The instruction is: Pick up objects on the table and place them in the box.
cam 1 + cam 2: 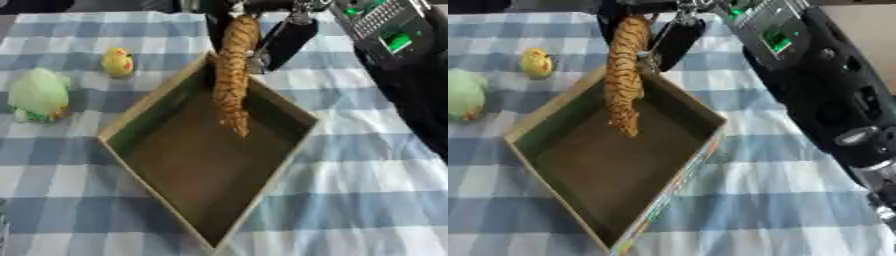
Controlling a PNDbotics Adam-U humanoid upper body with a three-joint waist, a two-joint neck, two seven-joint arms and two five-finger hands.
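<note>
Left eye view: counter [367, 190] under blue-white checked cloth. Open cardboard box [131, 117], diamond-set, brown floor bare. Orange striped plush toy [233, 75] dangles over box's far corner, head inside. Right hand [284, 37] at top, black, clamped on toy's upper end. Green plush [38, 95], yellow duck [117, 62] left of box. Left hand unseen.

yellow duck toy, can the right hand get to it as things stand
Probably not yet. The right hand is shut on the orange striped toy, dangling it over the box. The yellow duck sits on the cloth beyond the box's left side, nothing covering it, so the hand would have to let go first.
</note>
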